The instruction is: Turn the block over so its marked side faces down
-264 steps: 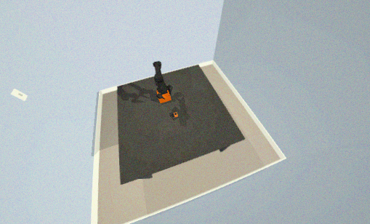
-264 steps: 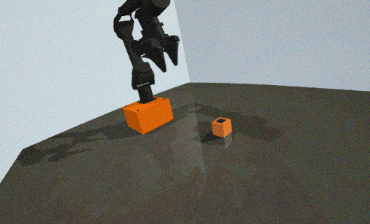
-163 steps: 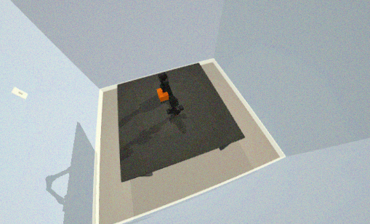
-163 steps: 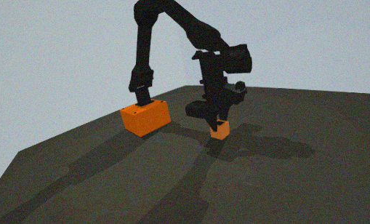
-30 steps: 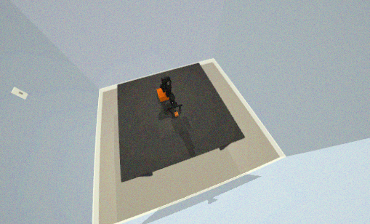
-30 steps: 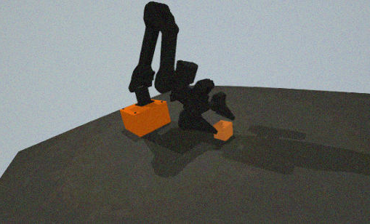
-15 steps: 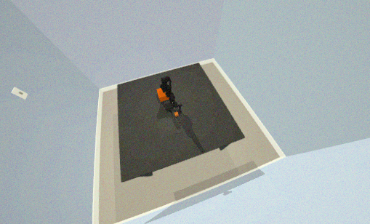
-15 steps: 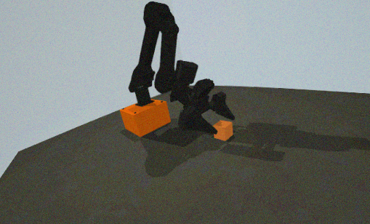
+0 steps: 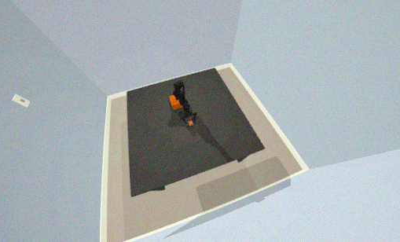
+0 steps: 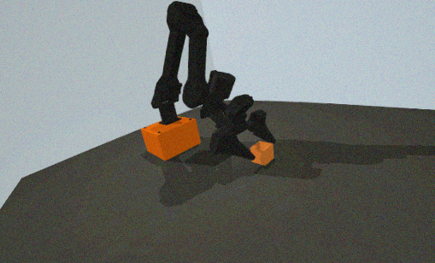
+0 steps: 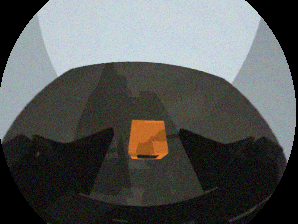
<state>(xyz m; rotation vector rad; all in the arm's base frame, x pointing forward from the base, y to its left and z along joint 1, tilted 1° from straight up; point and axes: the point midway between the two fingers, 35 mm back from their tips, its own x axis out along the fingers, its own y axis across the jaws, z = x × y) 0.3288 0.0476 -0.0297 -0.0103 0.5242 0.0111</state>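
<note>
The small orange block (image 9: 190,123) (image 10: 264,156) (image 11: 145,142) sits low at the dark table (image 9: 154,157) (image 10: 197,222), with its shadow close beside it. In the wrist view a plain orange face is uppermost, and the dark mark shows as a thin strip on the near side, facing back toward the gripper. Its underside is hidden. My gripper (image 9: 191,119) (image 10: 264,150) (image 11: 147,132) is open, with one finger on each side of the block. The wrist view shows gaps between the block and both fingers. In the exterior view the near fingertip overlaps the block's left edge.
A larger orange box (image 9: 176,103) (image 10: 181,140) stands on the table at the arm's base, behind the gripper. The black arm rises from it and reaches down to the block. Long shadows cross the table. The table's far edge shows in the wrist view.
</note>
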